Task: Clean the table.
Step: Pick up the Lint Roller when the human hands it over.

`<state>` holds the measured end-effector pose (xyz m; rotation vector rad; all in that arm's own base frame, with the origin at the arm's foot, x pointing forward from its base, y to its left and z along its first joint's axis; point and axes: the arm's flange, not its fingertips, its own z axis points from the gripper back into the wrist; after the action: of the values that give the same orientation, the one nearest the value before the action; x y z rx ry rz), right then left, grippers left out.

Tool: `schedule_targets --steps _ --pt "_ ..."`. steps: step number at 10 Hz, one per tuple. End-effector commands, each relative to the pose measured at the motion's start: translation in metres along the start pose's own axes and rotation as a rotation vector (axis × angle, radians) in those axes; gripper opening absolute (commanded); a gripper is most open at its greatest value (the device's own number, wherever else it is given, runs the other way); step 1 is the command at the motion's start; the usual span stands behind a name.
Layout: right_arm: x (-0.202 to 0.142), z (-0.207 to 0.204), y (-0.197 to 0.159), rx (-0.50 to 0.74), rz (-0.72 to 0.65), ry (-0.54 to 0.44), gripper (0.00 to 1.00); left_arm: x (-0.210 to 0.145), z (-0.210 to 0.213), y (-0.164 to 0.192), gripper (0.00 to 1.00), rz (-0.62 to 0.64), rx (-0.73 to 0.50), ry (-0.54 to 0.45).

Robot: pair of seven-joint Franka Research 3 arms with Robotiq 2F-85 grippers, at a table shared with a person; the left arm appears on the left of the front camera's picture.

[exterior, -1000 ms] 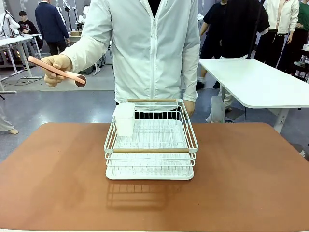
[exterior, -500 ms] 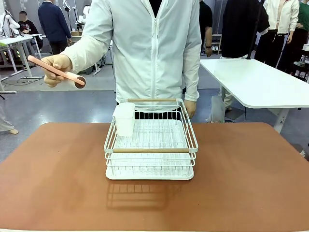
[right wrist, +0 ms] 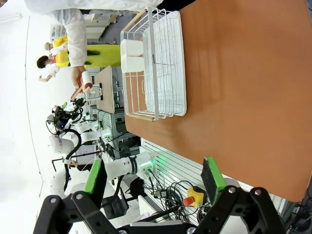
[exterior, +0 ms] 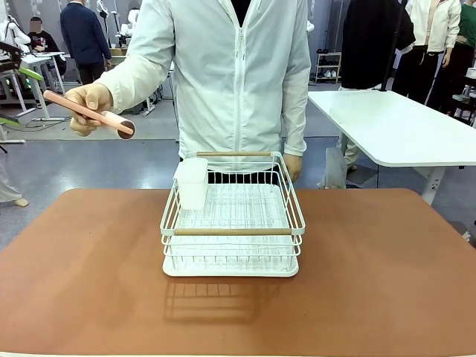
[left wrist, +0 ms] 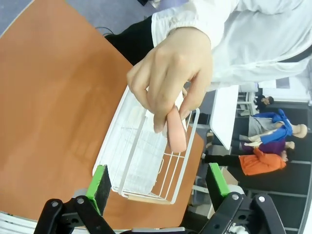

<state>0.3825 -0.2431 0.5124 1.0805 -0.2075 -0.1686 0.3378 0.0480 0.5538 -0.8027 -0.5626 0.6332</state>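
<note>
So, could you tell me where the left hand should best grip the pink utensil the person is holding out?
Probably the bare handle end of the pink utensil, which juts out past the person's fingers toward the left hand. Come from the robot's left, jaws open either side of the slim shaft.

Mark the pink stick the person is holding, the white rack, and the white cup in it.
pink stick (exterior: 111, 119), front view, on the shaft near its dark end.
white rack (exterior: 232, 231), front view, on the near wooden bar.
white cup (exterior: 192, 186), front view, on its front wall.
</note>
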Motion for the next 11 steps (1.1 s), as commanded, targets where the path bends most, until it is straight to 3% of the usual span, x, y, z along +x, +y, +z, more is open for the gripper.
schedule_targets --steps 1,7,11 --pt "-0.001 0.001 0.003 0.003 0.009 -0.004 1.00 0.001 -0.021 -0.012 1.00 0.032 -0.009 -0.030" --pt "-0.001 0.001 0.003 0.003 0.009 -0.004 1.00 0.014 -0.061 -0.026 1.00 0.050 -0.029 0.046" --pt "-0.001 0.001 0.003 0.003 0.009 -0.004 1.00 0.026 -0.061 -0.015 1.00 0.115 -0.040 0.082"
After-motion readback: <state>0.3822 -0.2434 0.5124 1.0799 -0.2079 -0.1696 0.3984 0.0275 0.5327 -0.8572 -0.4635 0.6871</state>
